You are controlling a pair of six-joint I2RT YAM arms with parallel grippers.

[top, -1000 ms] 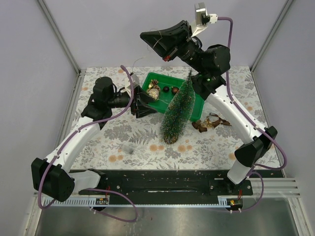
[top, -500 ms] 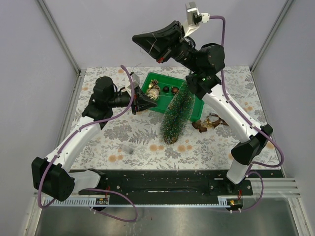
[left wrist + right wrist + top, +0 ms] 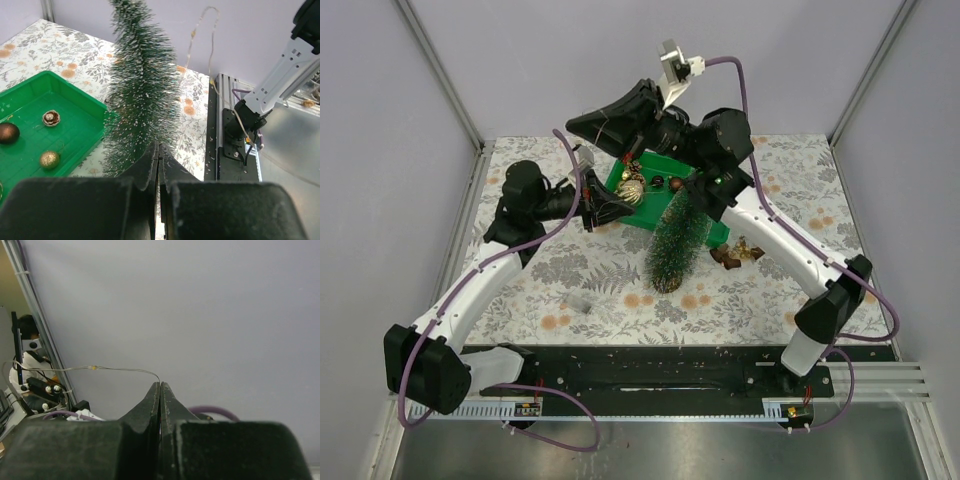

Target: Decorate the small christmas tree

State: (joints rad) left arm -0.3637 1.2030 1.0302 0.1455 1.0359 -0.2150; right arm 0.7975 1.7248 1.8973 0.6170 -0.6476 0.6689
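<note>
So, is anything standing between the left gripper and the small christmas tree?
Nothing visible does. From the left wrist view, the small christmas tree rises straight beyond the tips of the shut left gripper, with no object between them. The green tray lies off to one side.

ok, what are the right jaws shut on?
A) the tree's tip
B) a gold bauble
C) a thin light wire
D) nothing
C: in the right wrist view a thin wire with a tiny bulb on it runs straight out from between the closed right jaws.
</note>
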